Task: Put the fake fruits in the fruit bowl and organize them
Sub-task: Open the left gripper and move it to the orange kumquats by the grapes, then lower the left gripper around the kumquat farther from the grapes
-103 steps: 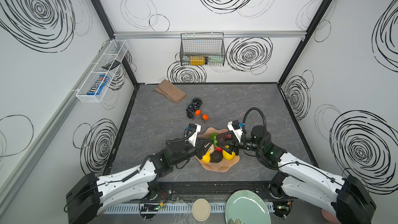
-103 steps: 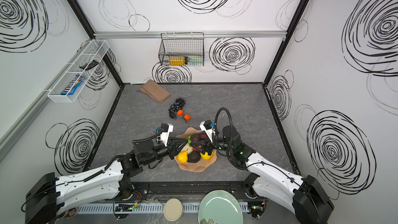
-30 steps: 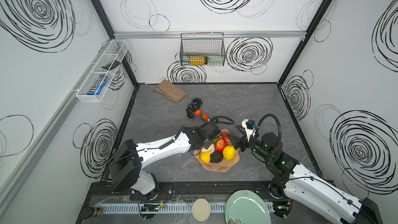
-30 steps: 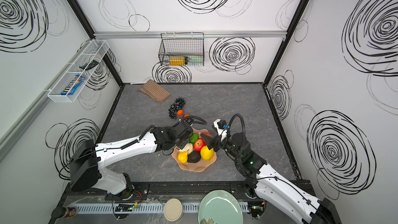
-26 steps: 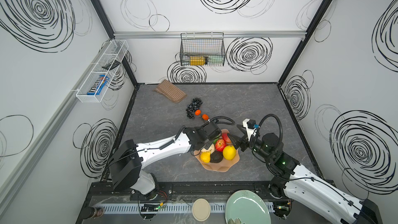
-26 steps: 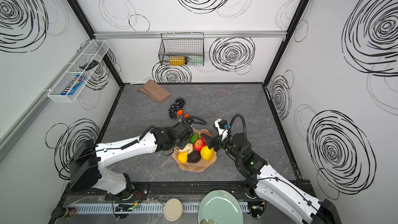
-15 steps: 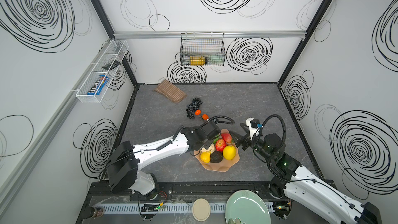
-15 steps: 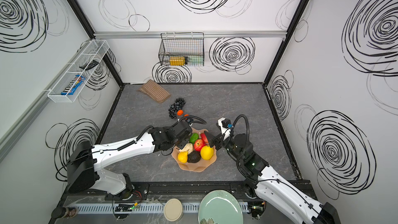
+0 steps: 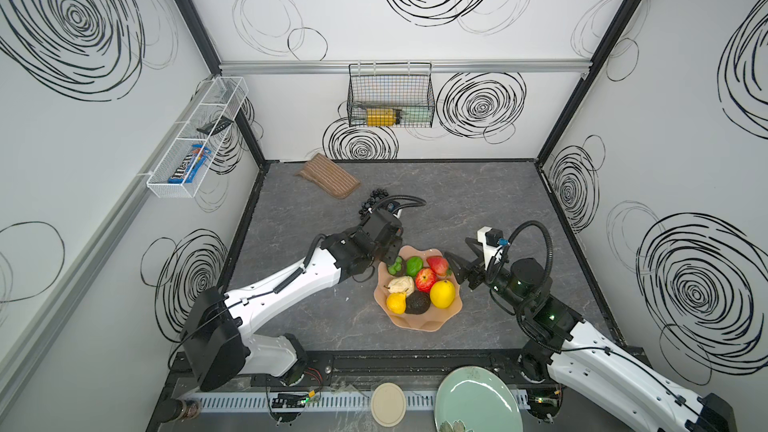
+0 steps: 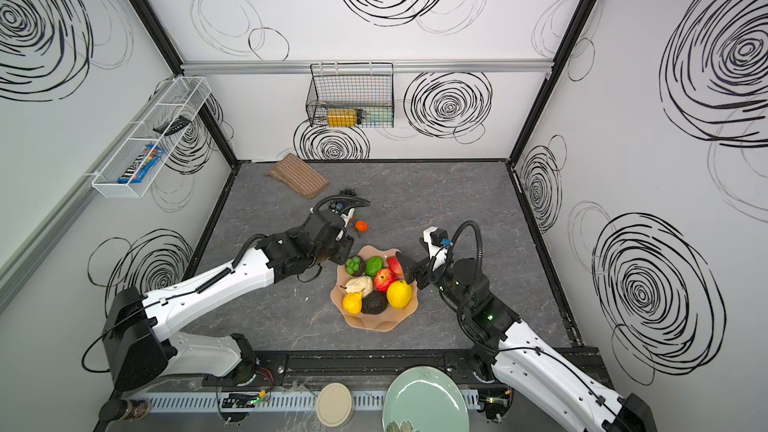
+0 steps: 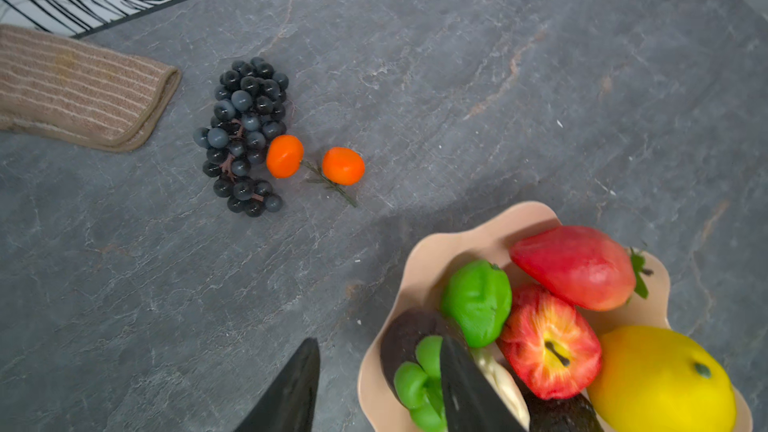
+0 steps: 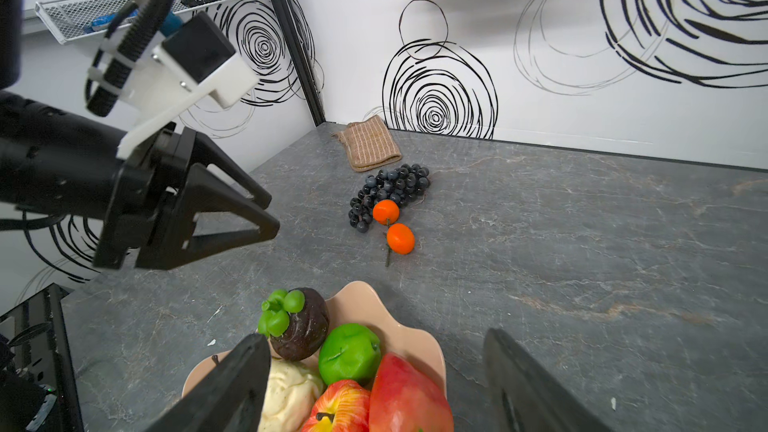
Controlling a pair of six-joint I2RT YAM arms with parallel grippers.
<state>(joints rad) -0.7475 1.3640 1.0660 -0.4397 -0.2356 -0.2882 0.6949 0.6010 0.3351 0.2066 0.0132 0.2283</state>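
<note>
Found peach, wavy-rimmed fruit bowl upright on grey tabletop, packed with strawberry, apple, lime, lemon, pear, avocado, beige fruit and green-capped mangosteen. Left outside it: dark grape bunch touching first tangerine, second tangerine just beside.

- A brown striped cloth lies on the grey stone tabletop, towards its upper left in both top views.
- A black wire basket hangs on the back wall, upper centre, holding a yellow box.
- A white mesh shelf on the left wall holds a blue candy packet.
- A mint-green plate and a beige round disc sit near each other at the bottom edge.
</note>
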